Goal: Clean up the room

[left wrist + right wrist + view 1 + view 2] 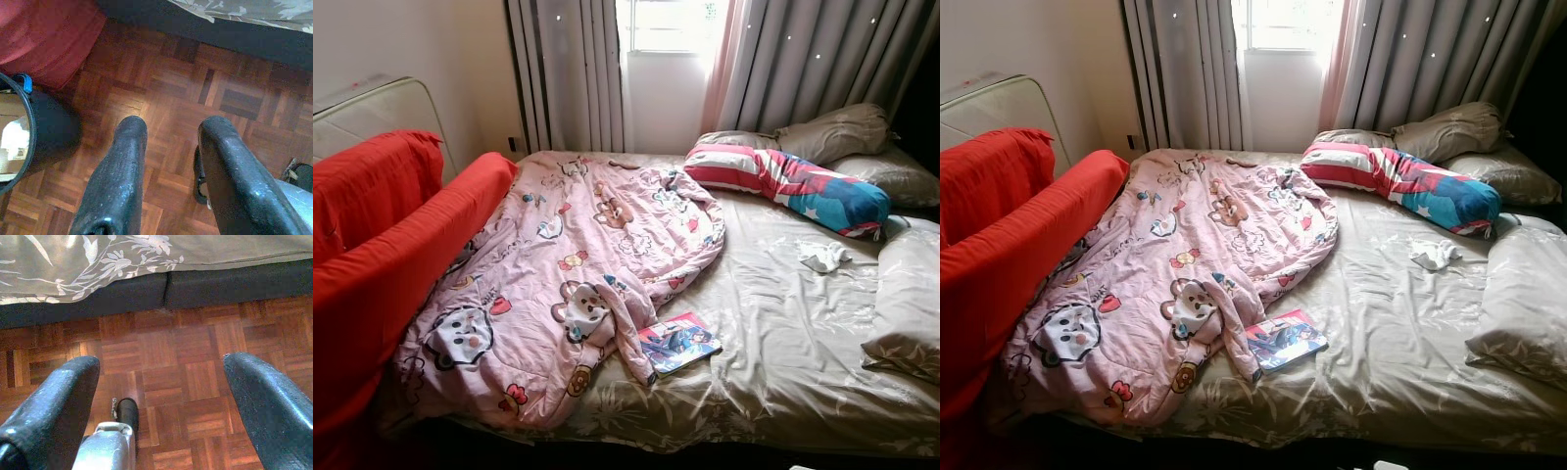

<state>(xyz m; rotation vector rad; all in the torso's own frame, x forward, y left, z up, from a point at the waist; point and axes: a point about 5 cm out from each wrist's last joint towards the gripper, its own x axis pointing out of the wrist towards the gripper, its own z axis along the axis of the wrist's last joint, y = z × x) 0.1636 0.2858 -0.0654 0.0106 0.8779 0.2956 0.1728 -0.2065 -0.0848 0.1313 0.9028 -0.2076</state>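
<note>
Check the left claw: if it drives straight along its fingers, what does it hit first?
Probably the wooden parquet floor. The left claw hangs open, pointing down at bare floor. The black bin sits off to one side and the bed edge lies further ahead; depth is unclear.

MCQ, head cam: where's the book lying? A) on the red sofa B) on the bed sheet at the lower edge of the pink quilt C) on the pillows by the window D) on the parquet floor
B: the book lies flat on the beige bed sheet, its corner tucked under the lower edge of the pink cartoon quilt, well clear of the pillows.
</note>
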